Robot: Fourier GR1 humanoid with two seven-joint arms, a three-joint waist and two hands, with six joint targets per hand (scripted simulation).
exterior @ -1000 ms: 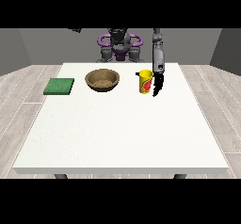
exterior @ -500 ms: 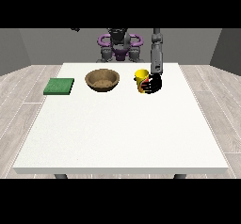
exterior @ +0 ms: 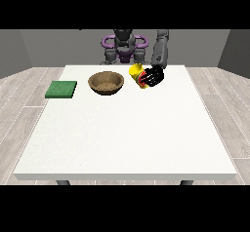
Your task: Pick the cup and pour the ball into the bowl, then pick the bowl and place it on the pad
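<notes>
Yellow cup (exterior: 137, 73), tilted toward the brown bowl (exterior: 106, 83), was held off the white surface (exterior: 125, 128) by the black hand at the view's right (exterior: 153, 77), fingers curled around it. Beyond the bowl from the hand lay the green pad (exterior: 61, 89).

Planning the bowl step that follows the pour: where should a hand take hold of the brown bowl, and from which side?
Probably the rim of the brown bowl, pinched from above on its edge at the view's right. It sits upright with a wide open mouth and sloping walls. That edge faces the hand at the view's right, now curled round the tilted yellow cup.
</notes>
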